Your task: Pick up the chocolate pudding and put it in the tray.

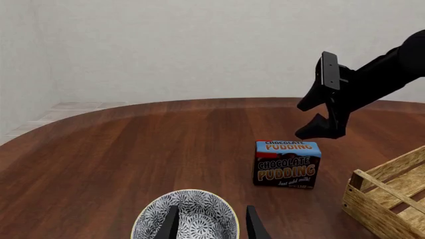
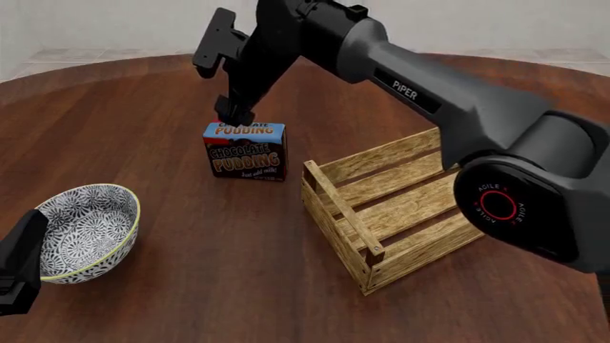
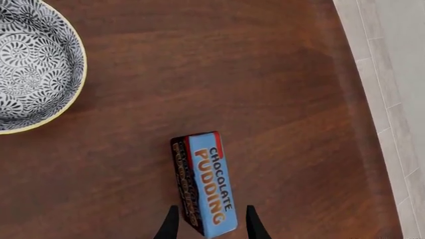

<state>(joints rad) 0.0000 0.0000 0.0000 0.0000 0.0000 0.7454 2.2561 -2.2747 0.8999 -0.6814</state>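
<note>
The right gripper [image 2: 233, 111] hangs fingers-down just above the far top edge of the chocolate pudding [image 2: 246, 151], its fingers spread apart and holding nothing; in the right wrist view the two fingertips [image 3: 171, 225] stand on either side of the near end of the box's light blue top, apart from it on both sides. In the left wrist view the same gripper [image 1: 317, 128] sits just above the box at about its 1 o'clock, with a clear gap between the fingertips and the blue top. The chocolate pudding stands upright on the wooden counter [image 2: 143, 128], its dark brown lettered front facing the arms' side. In the front view the tray [image 2: 401, 207], a light slatted wooden crate, sits at about 4 o'clock from the box, near it but not touching, with nothing inside that shows. A black-and-white patterned bowl [image 2: 81, 229] with a yellow rim lies at about 8 o'clock from the box, well apart from it. The left gripper [image 1: 211, 224] is low on the near left side, its fingers parted and bare, with the bowl's rim just in front of them; the pudding lies beyond it at about 1 o'clock, well apart.
</note>
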